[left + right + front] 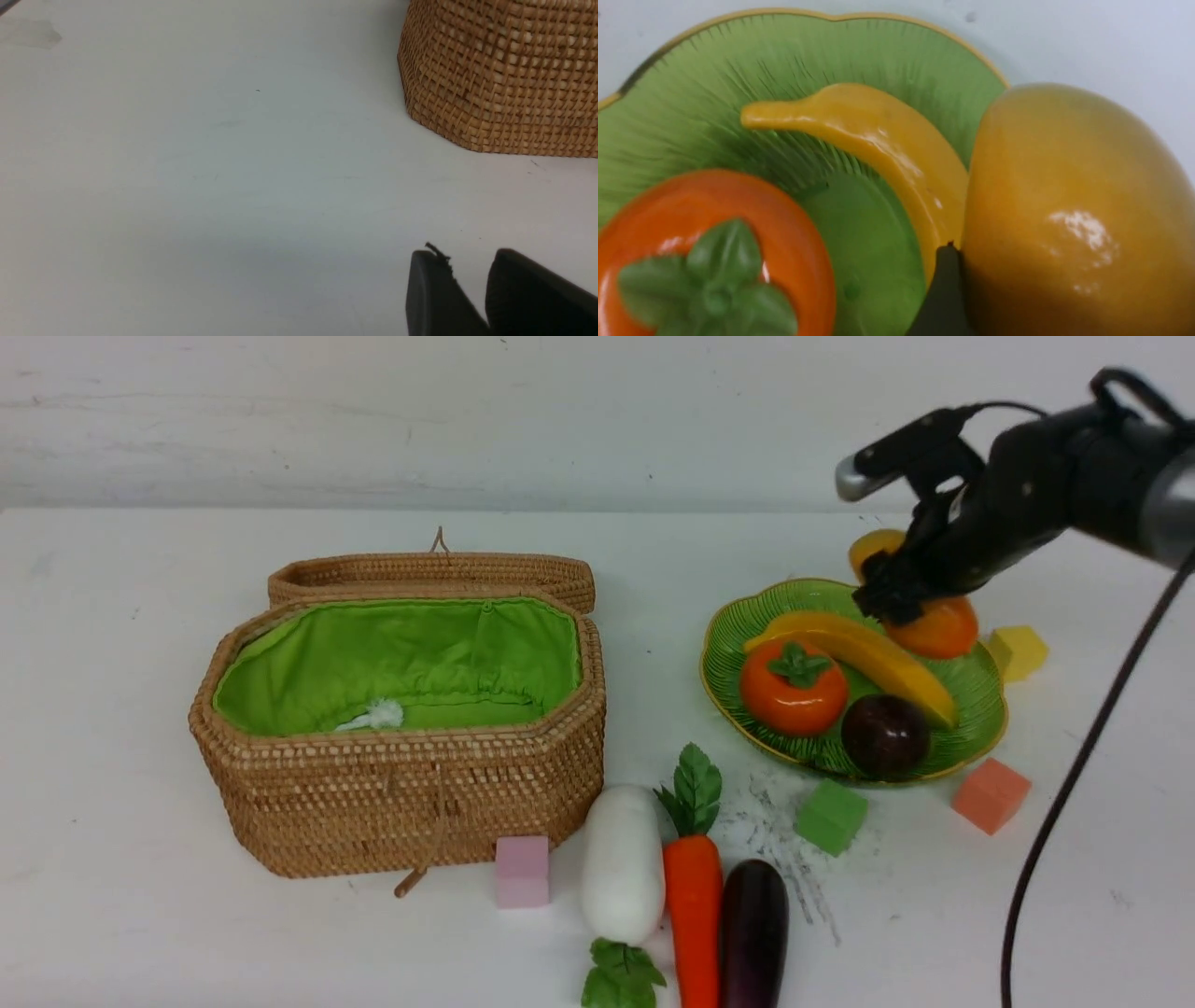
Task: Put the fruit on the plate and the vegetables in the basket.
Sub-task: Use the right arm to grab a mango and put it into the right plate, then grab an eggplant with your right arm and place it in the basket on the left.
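Three toy fruits share a shallow glossy green dish with ribbed lines and a thin golden rim, set on the white counter well to the right of a large octagonal woven wicker basket. They are an orange persimmon with a green leafy cap, a curved yellow banana and a round dark purple mangosteen. The right fingers are spread wide around an oblong orange mango, held above the dish's far edge. The one finger in sight presses against the mango's side. The other finger is hidden.

The basket's hinged wicker lid lies open behind its bright green cloth lining. Three long toy vegetables lie side by side on the counter, just off the basket's near right corner and outside it. They are a white radish, an orange carrot with green leaves and a glossy dark purple eggplant. A pink foam cube sits at the basket's base beside the radish.

The left fingers appear only in the wrist view. They hang low over bare counter, near the basket's woven wall but apart from it, with a narrow gap between them and nothing held.
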You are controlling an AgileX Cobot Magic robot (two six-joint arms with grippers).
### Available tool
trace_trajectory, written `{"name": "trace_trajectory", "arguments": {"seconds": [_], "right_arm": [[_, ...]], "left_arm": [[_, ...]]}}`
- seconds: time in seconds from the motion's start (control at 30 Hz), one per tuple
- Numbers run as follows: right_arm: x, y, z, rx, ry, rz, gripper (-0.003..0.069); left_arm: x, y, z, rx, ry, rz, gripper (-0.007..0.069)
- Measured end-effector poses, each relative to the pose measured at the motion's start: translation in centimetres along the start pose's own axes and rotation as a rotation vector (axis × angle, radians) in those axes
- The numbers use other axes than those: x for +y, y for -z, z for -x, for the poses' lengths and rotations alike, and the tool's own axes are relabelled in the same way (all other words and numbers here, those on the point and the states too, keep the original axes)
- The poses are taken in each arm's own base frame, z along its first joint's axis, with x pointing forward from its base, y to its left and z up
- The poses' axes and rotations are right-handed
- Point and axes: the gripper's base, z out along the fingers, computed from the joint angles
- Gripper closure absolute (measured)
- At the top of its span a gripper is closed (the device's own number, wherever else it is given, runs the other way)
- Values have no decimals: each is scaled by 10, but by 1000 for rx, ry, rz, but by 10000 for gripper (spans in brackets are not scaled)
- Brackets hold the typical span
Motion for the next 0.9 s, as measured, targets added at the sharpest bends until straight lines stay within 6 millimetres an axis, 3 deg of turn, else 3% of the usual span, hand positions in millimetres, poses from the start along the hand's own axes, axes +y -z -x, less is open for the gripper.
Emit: {"name": "trace_trajectory", "arguments": {"seconds": [0.4,0.6,0.77,0.9], "right_arm": [[9,-8,0,-3,-61,42,76],[8,-1,1,4,-61,44,-2],[4,22,8,9,-63,42,-10],[0,59,16,26,-74,54,7]], "left_arm": [[0,0,0,0,-4,2,438],[0,0,0,0,-4,2,433],[0,0,0,0,-4,2,427],[0,0,0,0,-4,2,421]]}}
